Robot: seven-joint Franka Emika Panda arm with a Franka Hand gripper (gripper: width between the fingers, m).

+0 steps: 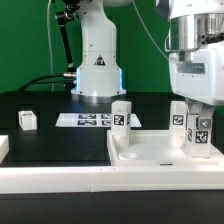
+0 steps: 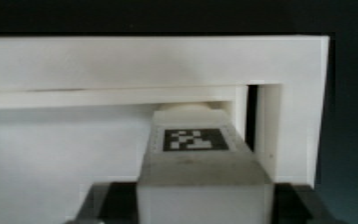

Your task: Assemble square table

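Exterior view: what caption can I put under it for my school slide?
The gripper holds a tagged white leg upright at a corner of the square tabletop.

A black table (image 1: pixel 40 105) stands before a green wall (image 1: pixel 25 40).

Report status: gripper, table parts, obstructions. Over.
Gripper shut on a tagged leg, upright at the slab's corner, exterior view's right. Second leg upright by the slab's far edge; third leg upright at the slab's left corner. No obstruction seen.
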